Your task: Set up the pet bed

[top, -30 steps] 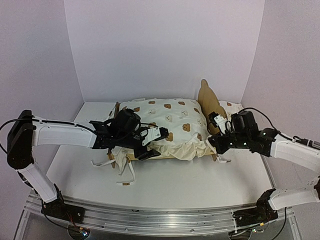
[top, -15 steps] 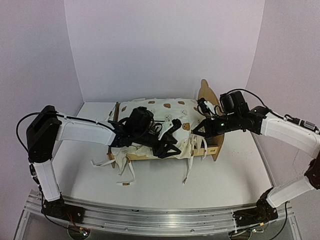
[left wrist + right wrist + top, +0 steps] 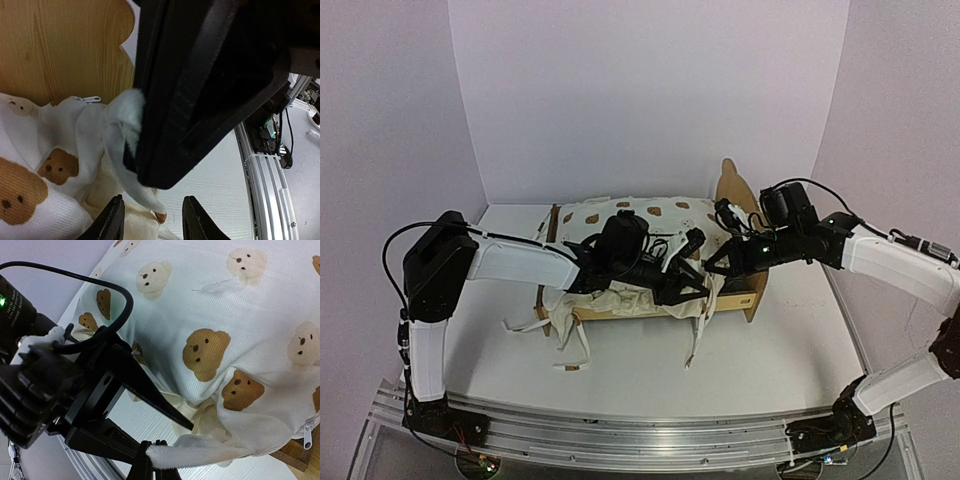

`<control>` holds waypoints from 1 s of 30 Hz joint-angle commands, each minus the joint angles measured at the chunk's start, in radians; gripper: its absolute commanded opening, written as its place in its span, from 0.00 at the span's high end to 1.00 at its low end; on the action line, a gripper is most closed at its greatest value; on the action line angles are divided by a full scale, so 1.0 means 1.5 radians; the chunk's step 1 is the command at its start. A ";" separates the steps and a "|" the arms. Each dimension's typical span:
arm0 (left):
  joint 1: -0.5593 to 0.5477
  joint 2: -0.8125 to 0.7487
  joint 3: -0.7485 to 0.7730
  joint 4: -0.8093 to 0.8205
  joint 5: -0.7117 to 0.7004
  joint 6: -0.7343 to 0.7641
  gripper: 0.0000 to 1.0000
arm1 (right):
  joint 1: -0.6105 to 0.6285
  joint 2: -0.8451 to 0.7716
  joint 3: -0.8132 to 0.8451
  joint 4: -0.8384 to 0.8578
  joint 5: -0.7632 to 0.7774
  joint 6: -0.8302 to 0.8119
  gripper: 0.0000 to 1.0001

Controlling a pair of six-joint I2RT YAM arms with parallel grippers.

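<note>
The pet bed (image 3: pixel 728 190) stands mid-way across the bench (image 3: pixel 640 370), headboard at 3 o'clock, under the cushion (image 3: pixel 650 212). The right gripper (image 3: pixel 151 460) pinches a tie string (image 3: pixel 200 452). Close beside it, the left gripper (image 3: pixel 152 222) stands parted.

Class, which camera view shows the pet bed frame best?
The top external view: only it shows the pet bed end to end, headboard ear included, though the cushion covers most. The left wrist view shows a close patch of headboard wood; the right wrist, one wooden corner.
</note>
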 commanded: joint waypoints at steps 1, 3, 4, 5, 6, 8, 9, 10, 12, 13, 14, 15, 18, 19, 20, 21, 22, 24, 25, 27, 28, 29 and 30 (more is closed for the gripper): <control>-0.003 0.019 0.039 0.030 0.026 0.011 0.69 | 0.000 -0.028 0.000 0.004 0.000 0.007 1.00; -0.003 0.026 0.047 0.026 0.003 0.009 0.78 | 0.000 -0.027 0.001 0.004 0.002 0.004 1.00; -0.003 0.028 0.050 0.025 -0.004 0.012 0.82 | 0.000 -0.026 0.000 0.004 0.002 0.004 1.00; -0.003 0.029 0.052 0.024 -0.009 0.017 0.86 | 0.000 -0.026 -0.001 0.004 0.002 0.004 1.00; -0.003 0.029 0.053 0.023 -0.011 0.021 0.90 | 0.000 -0.025 -0.004 0.004 0.006 0.004 1.00; -0.003 0.029 0.057 0.016 -0.012 0.025 0.99 | 0.000 -0.027 -0.011 0.004 0.016 0.007 1.00; -0.003 0.027 0.059 0.009 -0.013 0.027 1.00 | 0.000 -0.028 -0.014 0.003 0.025 0.008 1.00; -0.002 0.024 0.060 0.000 -0.015 0.030 1.00 | 0.000 -0.029 -0.019 0.001 0.037 0.009 1.00; 0.001 0.012 0.058 -0.025 -0.024 0.041 1.00 | 0.000 -0.032 -0.027 -0.011 0.065 0.009 1.00; 0.003 0.005 0.054 -0.034 -0.029 0.046 1.00 | 0.000 -0.032 -0.030 -0.024 0.086 0.009 1.00; 0.007 -0.003 0.050 -0.041 -0.034 0.053 1.00 | 0.000 -0.031 -0.031 -0.044 0.113 0.009 1.00; 0.011 -0.010 0.047 -0.050 -0.039 0.059 1.00 | 0.000 -0.029 -0.033 -0.067 0.144 0.008 1.00; 0.021 -0.022 0.052 -0.074 -0.065 0.083 1.00 | 0.000 -0.020 -0.045 -0.119 0.208 0.009 0.83; 0.024 -0.024 0.053 -0.079 -0.073 0.091 1.00 | 0.001 -0.021 -0.052 -0.127 0.220 0.010 0.75; 0.025 -0.027 0.053 -0.081 -0.079 0.100 1.00 | 0.000 -0.023 -0.059 -0.134 0.234 0.011 0.70; 0.027 -0.029 0.052 -0.082 -0.084 0.109 1.00 | 0.000 -0.027 -0.065 -0.140 0.246 0.013 0.65; 0.028 -0.030 0.052 -0.082 -0.087 0.115 1.00 | 0.000 -0.032 -0.071 -0.149 0.257 0.019 0.61; 0.032 -0.033 0.053 -0.082 -0.092 0.121 1.00 | 0.000 -0.050 -0.092 -0.162 0.276 0.037 0.55; 0.034 -0.034 0.054 -0.082 -0.093 0.122 1.00 | 0.002 -0.061 -0.109 -0.160 0.269 0.047 0.52; 0.039 -0.038 0.054 -0.085 -0.095 0.124 1.00 | 0.003 -0.085 -0.168 -0.120 0.228 0.070 0.47; 0.040 -0.040 0.053 -0.086 -0.094 0.128 1.00 | 0.008 -0.107 -0.201 -0.078 0.190 0.085 0.41; 0.041 -0.042 0.050 -0.085 -0.094 0.131 1.00 | 0.018 -0.132 -0.251 -0.007 0.171 0.102 0.37; 0.042 -0.043 0.048 -0.084 -0.095 0.132 1.00 | 0.031 -0.155 -0.308 0.066 0.163 0.119 0.35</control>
